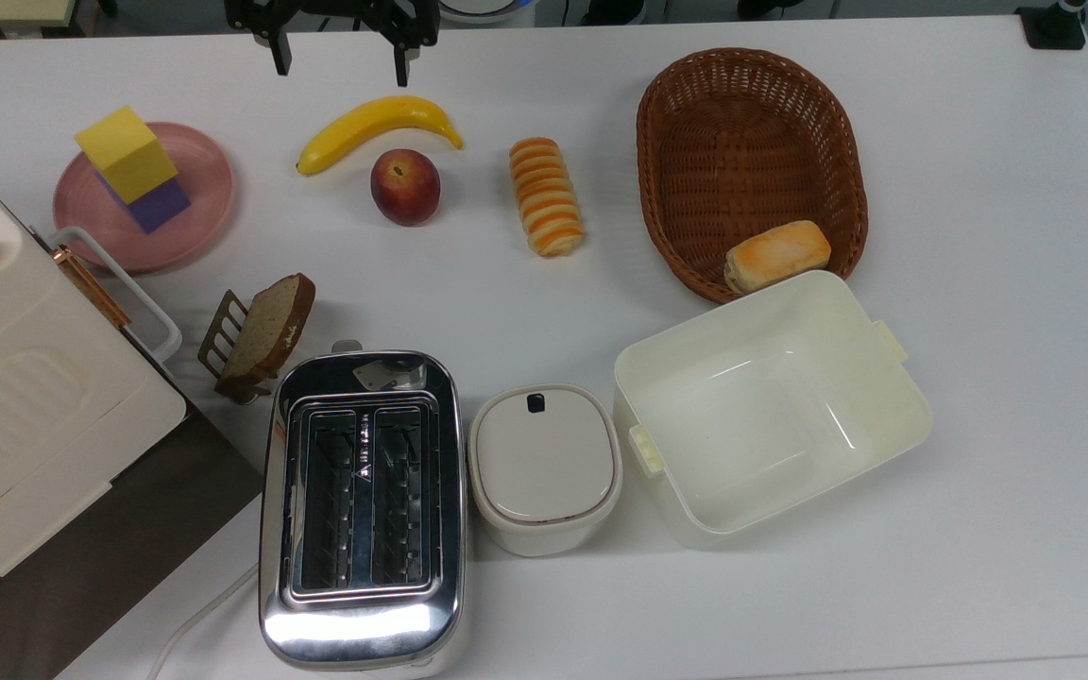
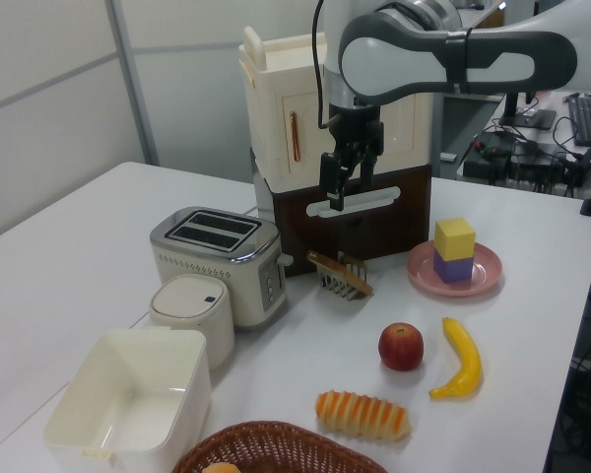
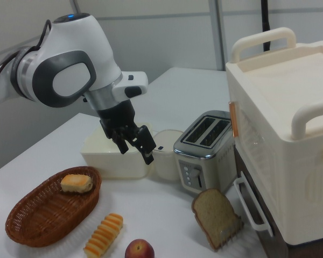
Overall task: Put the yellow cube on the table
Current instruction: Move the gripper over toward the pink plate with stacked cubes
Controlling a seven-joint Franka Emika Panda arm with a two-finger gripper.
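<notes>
The yellow cube point(image 1: 126, 151) point(image 2: 454, 237) sits on top of a purple cube point(image 1: 159, 202) point(image 2: 454, 267), both on a round pink plate point(image 1: 195, 179) point(image 2: 483, 276) at the top view's left. The white table point(image 1: 978, 283) point(image 2: 79, 256) carries everything. My gripper point(image 1: 340, 64) point(image 2: 348, 184) point(image 3: 135, 151) hangs open in the air with nothing between its fingers. In the top view it is at the upper edge, above the banana and well to the right of the plate.
A banana point(image 1: 376, 127), a peach point(image 1: 404, 186) and a striped bread roll point(image 1: 546, 195) lie mid-table. A wicker basket point(image 1: 752, 142) holds a bun. A white box point(image 1: 771, 406), lidded pot point(image 1: 544, 463), toaster point(image 1: 362, 510), toast rack point(image 1: 256, 335) and a tall cream appliance point(image 1: 25, 406) stand nearby.
</notes>
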